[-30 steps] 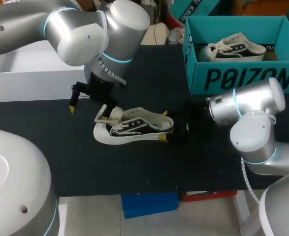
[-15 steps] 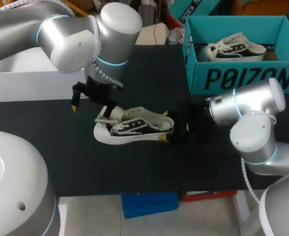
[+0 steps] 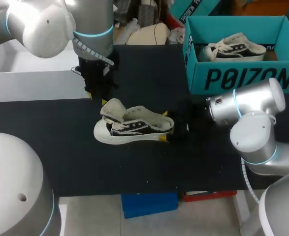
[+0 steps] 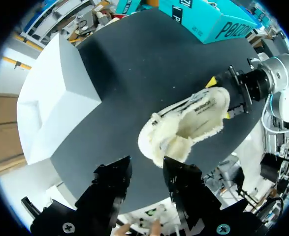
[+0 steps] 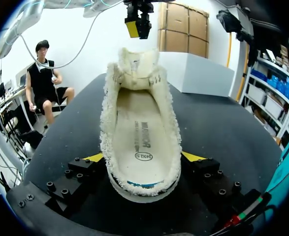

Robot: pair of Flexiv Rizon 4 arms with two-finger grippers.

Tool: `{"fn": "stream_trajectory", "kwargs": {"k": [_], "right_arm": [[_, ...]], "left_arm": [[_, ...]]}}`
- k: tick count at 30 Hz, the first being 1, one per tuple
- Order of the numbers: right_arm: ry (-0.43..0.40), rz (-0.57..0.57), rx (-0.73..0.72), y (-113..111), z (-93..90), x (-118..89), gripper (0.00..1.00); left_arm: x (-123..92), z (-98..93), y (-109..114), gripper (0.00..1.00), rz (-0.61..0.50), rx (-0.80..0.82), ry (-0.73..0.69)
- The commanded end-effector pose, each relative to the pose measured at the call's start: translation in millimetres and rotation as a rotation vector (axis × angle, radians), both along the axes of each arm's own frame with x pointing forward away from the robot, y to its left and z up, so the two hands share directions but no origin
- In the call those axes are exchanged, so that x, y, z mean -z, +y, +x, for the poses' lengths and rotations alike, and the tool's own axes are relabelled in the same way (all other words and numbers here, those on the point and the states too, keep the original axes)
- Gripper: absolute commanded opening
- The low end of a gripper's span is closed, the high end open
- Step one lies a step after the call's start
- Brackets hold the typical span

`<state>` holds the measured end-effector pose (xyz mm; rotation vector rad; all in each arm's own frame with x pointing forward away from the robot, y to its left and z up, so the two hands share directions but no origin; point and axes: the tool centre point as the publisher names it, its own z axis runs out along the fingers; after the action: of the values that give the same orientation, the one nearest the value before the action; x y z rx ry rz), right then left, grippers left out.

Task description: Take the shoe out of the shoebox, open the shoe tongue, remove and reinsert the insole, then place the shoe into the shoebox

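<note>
Now, closest in, our right gripper is clamped on the heel of the sneaker, one yellow-tipped finger pressed to each fleecy side. The sneaker stands upright on its white sole near the middle of the black table, heel toward our right arm and toe toward our left. Its insole lies flat inside, and its tongue is folded out over the toe, leaving the mouth wide open. Past the toe, our left gripper hangs above the table, its fingers parted with nothing between them, clear of the sneaker. Beyond it a white box sits at the table's left. Farthest off, at the right back corner, the teal shoebox holds a second sneaker.
</note>
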<state>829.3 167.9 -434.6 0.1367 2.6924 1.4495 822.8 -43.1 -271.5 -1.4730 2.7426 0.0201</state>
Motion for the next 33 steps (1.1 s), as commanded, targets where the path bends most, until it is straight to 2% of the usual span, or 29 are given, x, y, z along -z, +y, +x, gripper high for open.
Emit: {"fn": "stream_trajectory", "kwargs": {"k": [1, 3, 5, 22, 26, 33], "right_arm": [[0.001, 0.0, 0.001, 0.8, 0.5, 0.4, 0.0], [0.001, 0.0, 0.001, 0.8, 0.5, 0.4, 0.0], [0.001, 0.0, 0.001, 0.8, 0.5, 0.4, 0.0], [0.001, 0.0, 0.001, 0.8, 0.5, 0.4, 0.0], [0.001, 0.0, 0.001, 0.8, 0.5, 0.4, 0.0], [0.001, 0.0, 0.001, 0.8, 0.5, 0.4, 0.0]], "left_arm": [[-18.8, -3.0, -19.4, 0.0, -0.381, 0.943, 0.379], [-22.5, -11.8, -35.7, 0.0, -0.39, 1.029, 0.368], [-22.5, -11.8, -35.7, 0.0, -0.41, 1.088, 0.388], [-22.5, -11.8, -35.7, 0.0, -0.41, 1.088, 0.388], [-27.1, -13.7, -35.0, 0.0, -0.41, 1.237, 0.266], [-23.7, -17.3, -56.8, 0.0, -0.408, 1.333, 0.222]]}}
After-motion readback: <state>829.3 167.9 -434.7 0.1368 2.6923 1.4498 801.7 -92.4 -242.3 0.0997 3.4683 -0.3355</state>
